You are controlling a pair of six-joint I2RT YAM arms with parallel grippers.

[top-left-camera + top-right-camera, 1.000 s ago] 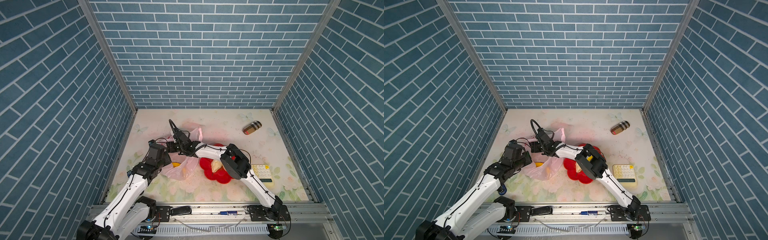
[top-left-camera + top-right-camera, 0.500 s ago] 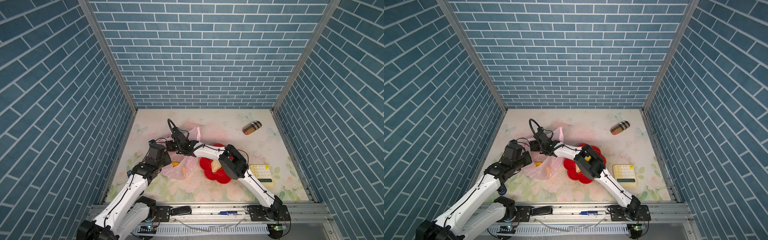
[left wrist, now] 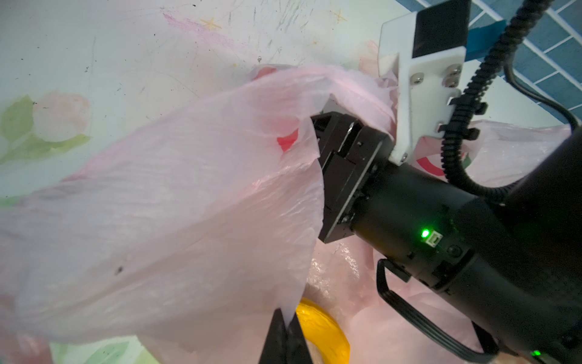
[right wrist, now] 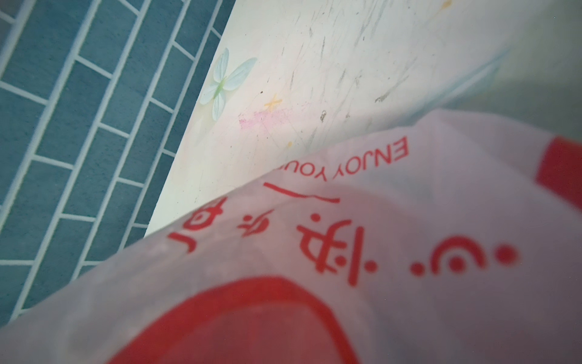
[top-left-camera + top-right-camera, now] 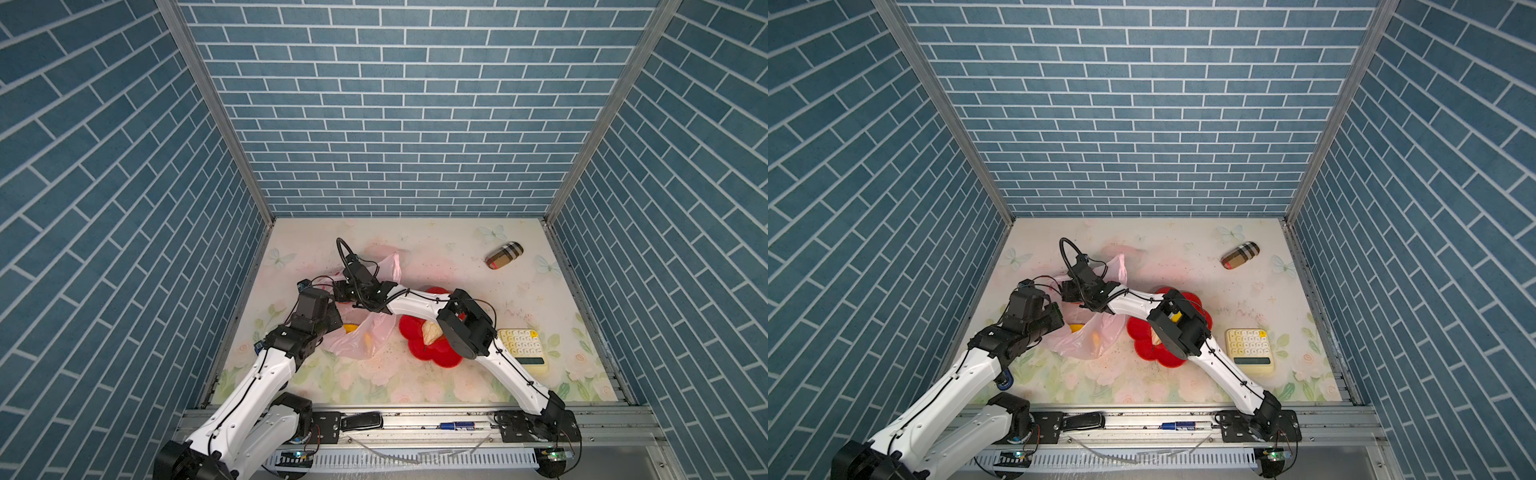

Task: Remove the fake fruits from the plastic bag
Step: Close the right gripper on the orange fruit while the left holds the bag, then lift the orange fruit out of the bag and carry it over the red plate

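We log left fingers (image 3: 274, 337) clenched on plastic bag (image 3: 173, 205) edge, banana (image 3: 324, 331) just beside; right fingers hidden inside bag, can't tell.

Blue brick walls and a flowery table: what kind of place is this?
Probably a robot test booth, not a real room: blue brick-pattern walls box in a flowery table, and two robot arms stand on a metal rail at its front edge.

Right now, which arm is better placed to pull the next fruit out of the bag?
Right. The right gripper reaches into the mouth of the bag, its jaws hidden under the film. The left gripper is shut on the bag's edge, holding it up; releasing might collapse the mouth.
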